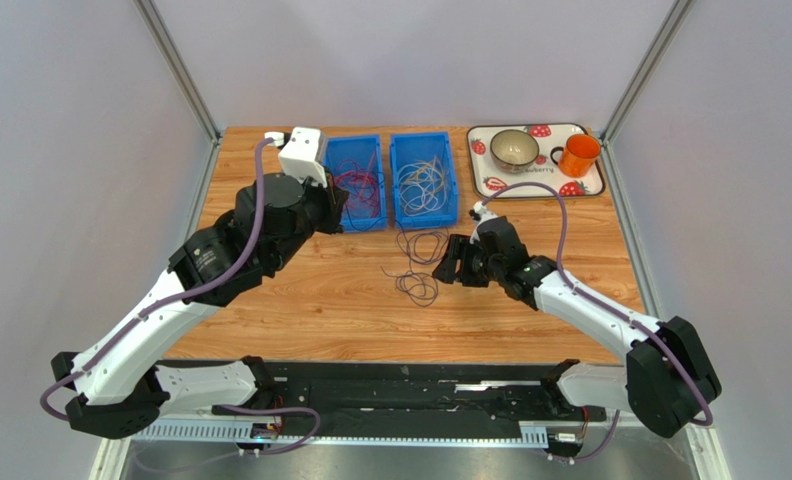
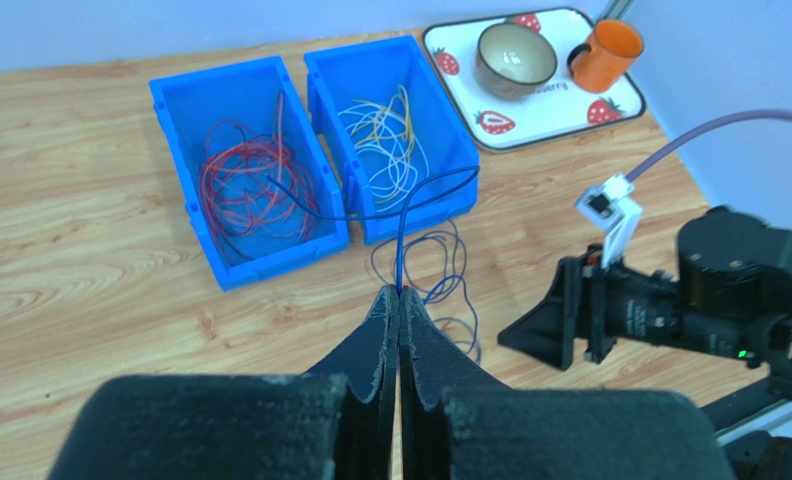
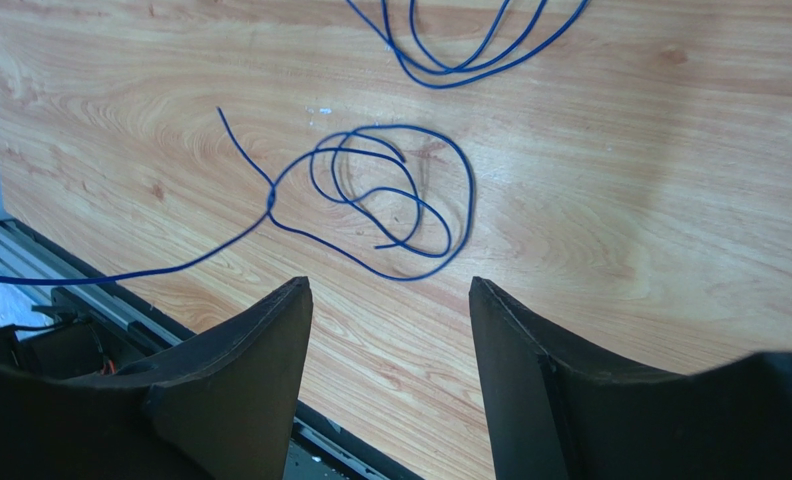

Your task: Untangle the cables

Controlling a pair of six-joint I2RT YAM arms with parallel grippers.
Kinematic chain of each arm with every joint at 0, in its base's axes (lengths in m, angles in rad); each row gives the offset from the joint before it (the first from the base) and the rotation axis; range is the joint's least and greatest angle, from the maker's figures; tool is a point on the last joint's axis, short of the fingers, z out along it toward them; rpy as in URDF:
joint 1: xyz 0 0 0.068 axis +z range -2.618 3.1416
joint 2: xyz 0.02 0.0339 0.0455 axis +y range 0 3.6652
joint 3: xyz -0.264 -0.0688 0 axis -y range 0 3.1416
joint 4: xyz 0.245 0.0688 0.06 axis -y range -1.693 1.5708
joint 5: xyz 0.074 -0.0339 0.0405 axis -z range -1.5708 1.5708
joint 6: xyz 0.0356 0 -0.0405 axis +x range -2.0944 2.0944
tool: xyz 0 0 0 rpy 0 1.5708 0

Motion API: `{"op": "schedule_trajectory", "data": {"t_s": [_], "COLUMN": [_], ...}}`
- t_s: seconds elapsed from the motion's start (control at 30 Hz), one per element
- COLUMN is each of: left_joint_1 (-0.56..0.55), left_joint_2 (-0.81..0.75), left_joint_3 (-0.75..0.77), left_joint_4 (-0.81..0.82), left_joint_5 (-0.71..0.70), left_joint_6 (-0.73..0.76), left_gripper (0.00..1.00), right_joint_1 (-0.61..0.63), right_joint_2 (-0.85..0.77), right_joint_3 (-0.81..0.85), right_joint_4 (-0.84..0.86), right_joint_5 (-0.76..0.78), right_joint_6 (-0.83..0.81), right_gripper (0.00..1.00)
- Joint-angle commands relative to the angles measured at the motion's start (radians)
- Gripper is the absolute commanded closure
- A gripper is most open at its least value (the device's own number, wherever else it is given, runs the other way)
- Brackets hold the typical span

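Bare table (image 1: pixel 340 310) left of the wire loops (image 1: pixel 420 287); two blue bins (image 1: pixel 423 137) (side by side) block the far side

**Bright, Soft Light All Over**

The light-brown wooden table (image 1: pixel 350 300) is lit evenly from above, so shadows are faint and soft. A pale grey shadow lies on the wood near the right gripper's wide black fingers (image 3: pixel 240 370). Those fingers look dark and a bit fuzzy up close. The thin dark blue cable (image 2: pixel 399 250) looks sharp. The top view is slightly grainy.
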Motion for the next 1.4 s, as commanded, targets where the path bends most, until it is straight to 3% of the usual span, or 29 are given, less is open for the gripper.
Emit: {"op": "schedule_trajectory", "data": {"t_s": [0.0,0.57,1.03,1.13,1.27,1.37], "left_joint_1": [0.006,0.026,0.043,0.049,0.059,0.062], "left_joint_2": [-0.005,-0.051,-0.105,-0.112,-0.12,-0.124], "left_joint_3": [0.053,-0.044,-0.096,-0.099,-0.098,-0.093], "left_joint_4": [0.027,0.047,0.053,0.052,0.046,0.041], "left_joint_5": [0.006,0.015,0.013,0.009,0.012,0.012], "left_joint_6": [0.035,0.011,0.02,0.023,0.025,0.029], "left_gripper": [1.0,1.0,1.0,1.0,1.0,1.0], "right_joint_1": [0.053,0.216,0.297,0.308,0.32,0.318], "right_joint_2": [0.047,0.358,0.541,0.578,0.607,0.619], "right_joint_3": [-0.008,0.169,0.336,0.357,0.391,0.394], "right_joint_4": [0.085,0.026,-0.134,-0.152,-0.198,-0.215], "right_joint_5": [-0.007,0.116,0.34,0.352,0.404,0.438], "right_joint_6": [-0.023,-0.01,-0.023,-0.02,-0.017,-0.017], "right_gripper": [0.37,0.41,0.59,0.69,1.0,1.0]}}
